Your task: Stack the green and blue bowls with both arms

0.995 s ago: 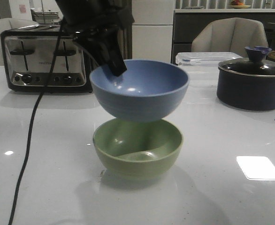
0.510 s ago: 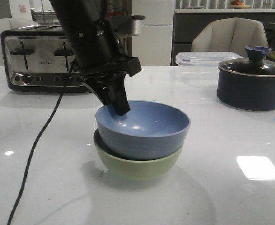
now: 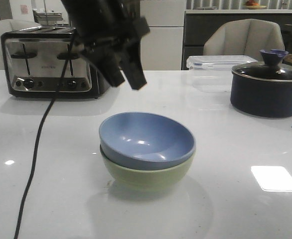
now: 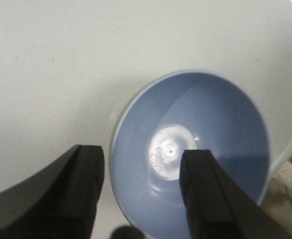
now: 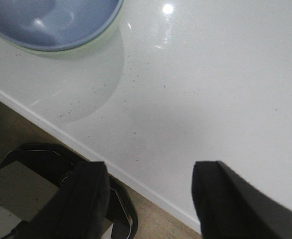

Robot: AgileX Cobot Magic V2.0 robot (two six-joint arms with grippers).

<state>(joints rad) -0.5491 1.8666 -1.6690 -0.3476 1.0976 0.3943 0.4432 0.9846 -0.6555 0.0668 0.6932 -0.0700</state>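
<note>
Since half a second ago the left gripper (image 3: 127,79) has let go of the blue bowl (image 3: 146,140) and risen clear of it; it now hangs above and slightly to the left of the stack, in front of the toaster (image 3: 49,62), with a clear gap between its fingertips and the bowl's rim. A second ago that bowl was held in the air over the green bowl (image 3: 148,173); half a second ago it was being lowered in, still pinched at its left rim. Now it sits nested inside the green bowl, tilted a little so that its left edge rides higher than its right. Only the green bowl's rim and lower wall show beneath it. The stack rests on the white table (image 3: 235,209), near its front middle.

From the left wrist view the gripper's two fingers (image 4: 211,199) are spread wide apart with nothing between them, and the blue bowl (image 4: 196,149) lies below, its inside facing the camera.

From the right wrist view the right gripper (image 5: 148,199) is likewise spread with nothing held, hanging over the table's near edge (image 5: 151,194); the blue bowl (image 5: 51,22) shows at one corner of that view, with a thin line of green just beside its rim.

The left arm's black cable (image 3: 36,149) trails down across the table on the left, while nothing else has shifted: the dark pot with a glass lid (image 3: 268,87) and the clear plastic box (image 3: 216,64) stand at the far right, well apart from the bowls
</note>
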